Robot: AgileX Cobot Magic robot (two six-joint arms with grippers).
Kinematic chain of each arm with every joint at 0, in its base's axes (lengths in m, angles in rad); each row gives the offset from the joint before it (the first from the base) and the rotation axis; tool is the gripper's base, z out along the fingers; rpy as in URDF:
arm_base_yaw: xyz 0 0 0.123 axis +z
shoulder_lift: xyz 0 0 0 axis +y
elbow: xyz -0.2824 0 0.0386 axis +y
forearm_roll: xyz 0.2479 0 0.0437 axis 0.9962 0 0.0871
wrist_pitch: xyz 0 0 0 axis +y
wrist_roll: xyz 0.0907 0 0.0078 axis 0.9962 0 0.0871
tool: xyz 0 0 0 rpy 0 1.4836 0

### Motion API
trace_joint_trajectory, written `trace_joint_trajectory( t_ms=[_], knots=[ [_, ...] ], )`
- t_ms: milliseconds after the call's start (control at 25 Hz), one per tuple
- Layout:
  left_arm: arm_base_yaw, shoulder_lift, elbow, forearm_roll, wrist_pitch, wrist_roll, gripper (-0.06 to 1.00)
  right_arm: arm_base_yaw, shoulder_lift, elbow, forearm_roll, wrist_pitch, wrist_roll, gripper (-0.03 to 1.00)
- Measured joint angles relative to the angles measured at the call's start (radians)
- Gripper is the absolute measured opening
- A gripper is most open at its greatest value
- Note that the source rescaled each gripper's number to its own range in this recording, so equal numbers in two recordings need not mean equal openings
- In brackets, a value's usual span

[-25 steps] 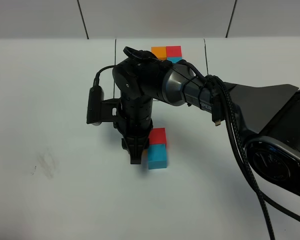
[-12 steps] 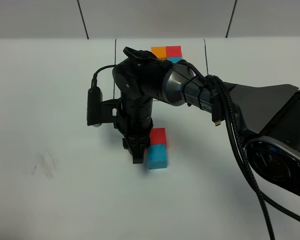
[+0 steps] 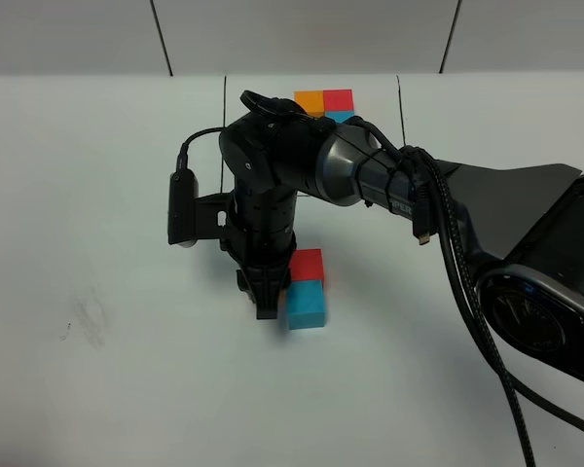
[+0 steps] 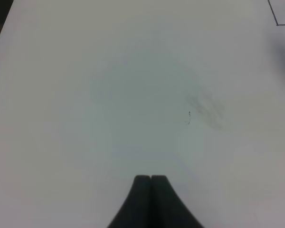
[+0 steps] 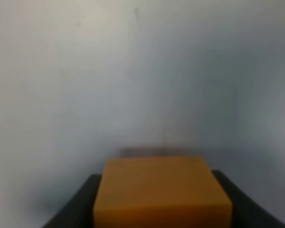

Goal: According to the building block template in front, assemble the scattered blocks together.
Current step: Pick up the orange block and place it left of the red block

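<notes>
Orange matte cube [image 5: 162,192] sat clamped between the half-open jaws of the right gripper [image 3: 263,304], just beside the blue matte cube [image 3: 307,305]; red matte cube [image 3: 307,265] touched the blue one. Left gripper [image 4: 151,180] was fully closed, empty.

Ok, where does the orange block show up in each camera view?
Exterior high: not visible; the right arm hides it, left of the red block and blue block.
Left wrist: not in it.
Right wrist: orange block, near and centred, held in the right hand.
Shared landmark: the white table, in every view.
</notes>
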Motion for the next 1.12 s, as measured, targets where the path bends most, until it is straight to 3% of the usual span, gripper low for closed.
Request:
trace_joint_trajectory(
  t_ms=[1120],
  knots=[
    [0.000, 0.000, 0.000, 0.000, 0.000, 0.001, 0.00, 0.000, 0.034, 0.000, 0.025, -0.026, -0.020, 0.43]
  ],
)
